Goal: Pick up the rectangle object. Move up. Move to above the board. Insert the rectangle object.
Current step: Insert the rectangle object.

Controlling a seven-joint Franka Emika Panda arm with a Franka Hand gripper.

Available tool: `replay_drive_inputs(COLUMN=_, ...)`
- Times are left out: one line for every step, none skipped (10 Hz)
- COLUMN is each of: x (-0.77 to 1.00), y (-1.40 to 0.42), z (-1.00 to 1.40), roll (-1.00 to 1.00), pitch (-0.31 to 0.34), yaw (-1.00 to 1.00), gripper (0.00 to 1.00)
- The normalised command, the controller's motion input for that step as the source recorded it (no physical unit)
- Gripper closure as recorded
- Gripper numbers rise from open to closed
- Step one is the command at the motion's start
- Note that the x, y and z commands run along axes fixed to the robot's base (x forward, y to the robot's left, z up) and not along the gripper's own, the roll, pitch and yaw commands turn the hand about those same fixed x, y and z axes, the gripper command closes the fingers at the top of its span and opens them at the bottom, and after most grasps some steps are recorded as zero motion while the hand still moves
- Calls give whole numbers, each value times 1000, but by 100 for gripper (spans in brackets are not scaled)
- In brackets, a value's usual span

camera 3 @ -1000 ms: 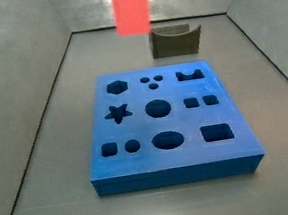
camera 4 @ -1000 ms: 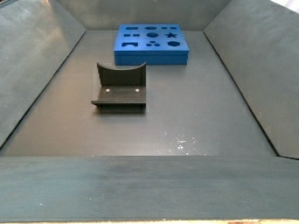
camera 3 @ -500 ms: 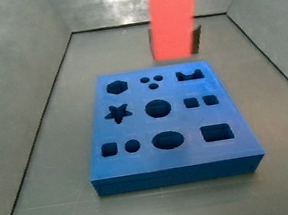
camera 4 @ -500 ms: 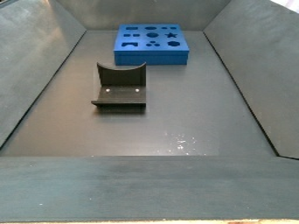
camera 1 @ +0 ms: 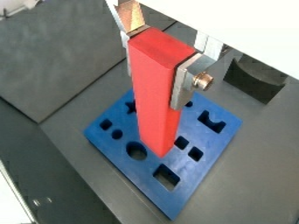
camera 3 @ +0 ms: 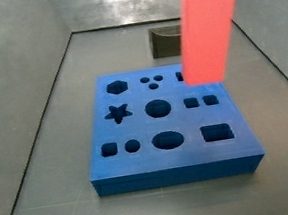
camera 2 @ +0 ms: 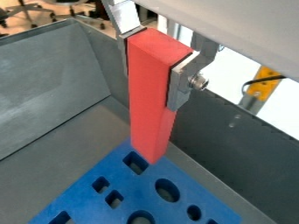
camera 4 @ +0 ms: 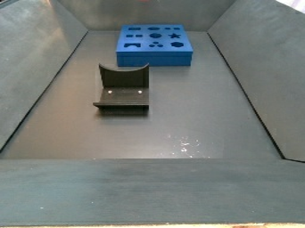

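Note:
My gripper [camera 1: 158, 54] is shut on the rectangle object [camera 1: 153, 105], a tall bright red-orange block that hangs upright between the silver fingers [camera 1: 183, 83]. Both wrist views show it, the grip also [camera 2: 156, 61] and the block [camera 2: 149, 105]. In a side view the block [camera 3: 210, 19] hangs high over the far right part of the board [camera 3: 180, 170], clear of its surface. The board is a flat blue slab with dark shaped cut-outs; it lies under the block in the wrist views [camera 1: 105, 144] [camera 2: 93, 197] and at the far end in a side view [camera 4: 152, 55]. The gripper itself is out of both side views.
The dark L-shaped fixture [camera 4: 121, 91] stands on the grey floor apart from the board; its top shows behind the block [camera 3: 165, 42] and in a wrist view [camera 1: 254, 77]. Grey walls [camera 3: 34, 125] enclose the floor on all sides.
The red-orange block has moved right and nearer in the side view, from beside the fixture to above the board's far right part. The board and fixture have not moved.

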Motion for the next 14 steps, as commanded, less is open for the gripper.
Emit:
replay_drive_inputs(x=540, y=-189, z=-283, roll=220, pitch=-51, yaw=283, gripper=100)
replay_drive_inputs(x=560, y=-206, z=-300, roll=294, pitch=-91, yaw=240, gripper=100)
replay_drive_inputs(x=574, y=-211, z=-311, roll=283, pitch=-86, yaw=217, gripper=100)
replay_drive_inputs(x=454, y=-177, z=-434, roll=277, pitch=-137, yaw=157, gripper=100)
replay_drive_inputs(x=323, y=-189, z=-449, roll=303, pitch=-74, yaw=29, gripper=100)
replay_drive_inputs(x=0, y=0, z=0, roll=29, pitch=0, yaw=0, gripper=100)
replay_drive_inputs(x=0, y=-94, z=-74, roll=-11, pitch=0, yaw=0, gripper=100)
replay_drive_inputs(x=91, y=-31, z=-243, roll=0, pitch=-77, yaw=0, gripper=100)
replay_drive_inputs(x=146, y=-80, z=-374, roll=80, pitch=-209, yaw=0, gripper=100)
replay_drive_inputs(x=220, y=-109, z=-423, roll=211, pitch=-214, yaw=0, gripper=100)
replay_drive_inputs(x=263, y=-66, z=-471, roll=197, pitch=-274, yaw=-26, gripper=100)
replay_drive_inputs(x=246, y=-31, z=-463, roll=186, pitch=-263, yaw=-17, gripper=100)
replay_drive_inputs(x=26, y=0, z=-311, roll=280, pitch=-57, yaw=0, gripper=100)
replay_drive_inputs(x=-131, y=0, z=0, roll=0, pitch=0, yaw=0, gripper=100)
